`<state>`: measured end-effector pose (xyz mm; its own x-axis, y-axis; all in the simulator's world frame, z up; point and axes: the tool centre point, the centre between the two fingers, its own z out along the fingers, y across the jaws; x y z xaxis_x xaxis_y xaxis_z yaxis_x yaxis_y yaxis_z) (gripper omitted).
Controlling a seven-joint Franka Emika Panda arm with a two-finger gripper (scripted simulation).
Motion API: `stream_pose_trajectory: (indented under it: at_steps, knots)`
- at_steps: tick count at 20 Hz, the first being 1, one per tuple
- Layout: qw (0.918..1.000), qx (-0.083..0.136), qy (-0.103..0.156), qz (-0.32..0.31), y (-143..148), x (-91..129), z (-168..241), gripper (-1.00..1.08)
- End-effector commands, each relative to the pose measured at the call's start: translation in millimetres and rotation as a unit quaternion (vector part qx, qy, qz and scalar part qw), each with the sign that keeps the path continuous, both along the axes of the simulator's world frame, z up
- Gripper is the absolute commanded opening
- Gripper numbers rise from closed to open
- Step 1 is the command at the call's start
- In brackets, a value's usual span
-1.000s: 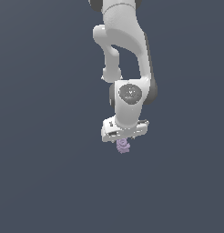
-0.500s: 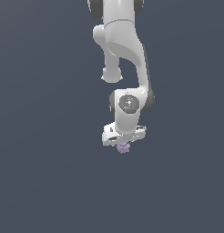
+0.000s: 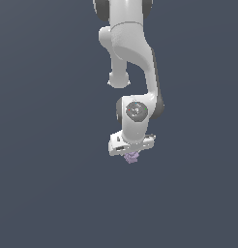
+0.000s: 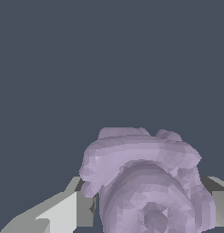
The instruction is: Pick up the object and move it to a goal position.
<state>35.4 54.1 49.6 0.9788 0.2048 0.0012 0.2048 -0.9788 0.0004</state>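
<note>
1. The only surface in sight is a flat, dark slate-grey ground (image 3: 48,193) that fills the exterior view from edge to edge, with no seam, edge or marking on it.
2. The wrist view shows the same plain grey ground (image 4: 109,59) (equally even in tone).
3. Only the lilac object can be made out lying directly on it; whether the arm's base stands on it is out of frame.

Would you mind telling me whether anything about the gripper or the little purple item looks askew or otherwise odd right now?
Nothing stands out. The lilac object sits between the fingers of the gripper, as the wrist view shows. It looks intact, and nothing else shows against the plain grey background.
</note>
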Motion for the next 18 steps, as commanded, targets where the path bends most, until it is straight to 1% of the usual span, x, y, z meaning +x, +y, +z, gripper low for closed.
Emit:
stream_pose_trajectory:
  at_steps: [1,10,18]
  knots:
    - [1.0000,0.000,0.001,0.000,0.6,-0.5,-0.7,-1.00]
    - [1.0000,0.000,0.000,0.000,-3.5,-3.8,10.5,-1.00]
    - [1.0000,0.000,0.000,0.000,-16.4,-17.7,49.8,-1.00]
